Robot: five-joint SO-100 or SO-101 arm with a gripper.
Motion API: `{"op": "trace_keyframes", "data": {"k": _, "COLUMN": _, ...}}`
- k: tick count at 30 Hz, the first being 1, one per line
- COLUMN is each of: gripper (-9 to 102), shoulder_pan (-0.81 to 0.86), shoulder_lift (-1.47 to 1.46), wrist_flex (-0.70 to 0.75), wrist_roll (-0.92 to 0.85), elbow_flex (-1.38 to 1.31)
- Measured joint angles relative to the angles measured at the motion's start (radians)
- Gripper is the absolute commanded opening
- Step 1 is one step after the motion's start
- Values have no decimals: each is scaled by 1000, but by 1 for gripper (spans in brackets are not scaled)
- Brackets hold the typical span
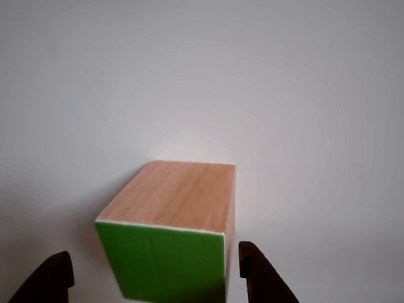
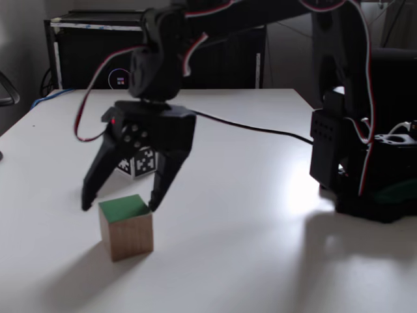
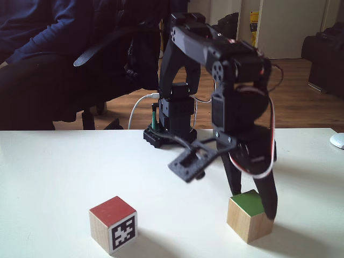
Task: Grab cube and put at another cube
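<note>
Gripper: we see the gripper (image 2: 118,207) spread wide, holding nothing, its two dark fingers pointing down and straddling the top of the cube; in the other view the fingertips (image 1: 257,268) rise from the bottom edge on either side of the green face.
Cube: the wood-grain cube (image 2: 126,227) stands on the table (image 2: 260,195), green face up, near the front edge in a fixed view; we cannot tell whether the fingers touch it.
Same cube, opposite side: in a fixed view it (image 3: 248,216) sits toward the near right part of the table, one finger just beside its right side.
Second cube: the other cube (image 3: 113,223), red on top with a black-and-white marker on one side, rests toward the near left, well apart from the wooden one; in a fixed view it (image 2: 138,162) is partly hidden behind the gripper.
Arm base: the base (image 2: 365,169) stands at the right edge of the table.
Background: a person's dark sleeve (image 3: 32,27) and a chair lie beyond the far edge.
</note>
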Motion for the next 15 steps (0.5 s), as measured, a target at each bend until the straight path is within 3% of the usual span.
{"op": "trace_keyframes", "data": {"k": 15, "gripper": 32, "shoulder_pan": 0, "shoulder_lift": -115, "wrist_flex": 6, "wrist_roll": 12, "elbow_flex": -71}}
